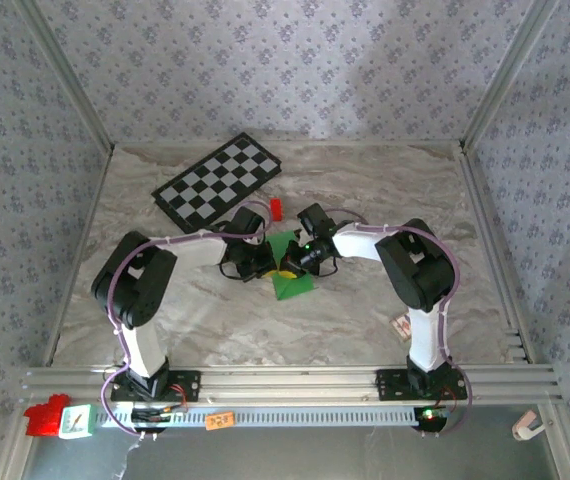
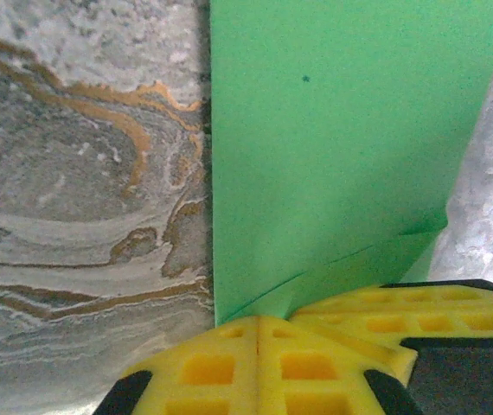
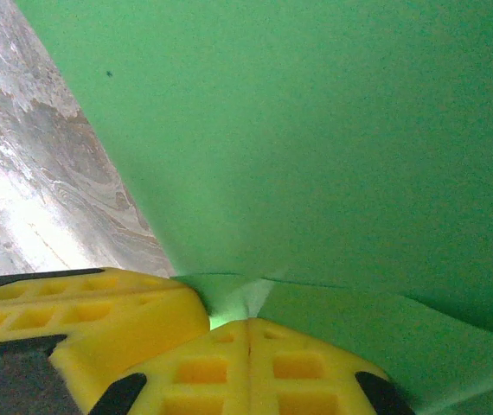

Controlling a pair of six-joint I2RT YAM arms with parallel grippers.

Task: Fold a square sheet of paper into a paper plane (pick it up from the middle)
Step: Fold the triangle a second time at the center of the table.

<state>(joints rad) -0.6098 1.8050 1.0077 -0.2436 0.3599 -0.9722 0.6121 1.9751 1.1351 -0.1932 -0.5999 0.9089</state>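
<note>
The square sheet of paper (image 1: 292, 283) is bright green, partly folded, and lies mid-table between both arms. My left gripper (image 1: 273, 266) and right gripper (image 1: 296, 262) meet tip to tip over its middle. In the left wrist view the green paper (image 2: 333, 138) lies on the marbled table, and a creased flap runs into the shut yellow pads of the left gripper (image 2: 259, 322). The right gripper's fingers (image 2: 402, 316) show beside them. In the right wrist view the paper (image 3: 316, 130) puckers up into the pressed-together right gripper (image 3: 248, 324), with the left gripper's fingers (image 3: 82, 311) alongside.
A black-and-white checkered board (image 1: 220, 180) lies at the back left, with a small red block (image 1: 275, 208) just behind the grippers. A small object (image 1: 401, 327) lies near the right arm's base. Patterned walls surround the marbled table (image 1: 165, 320).
</note>
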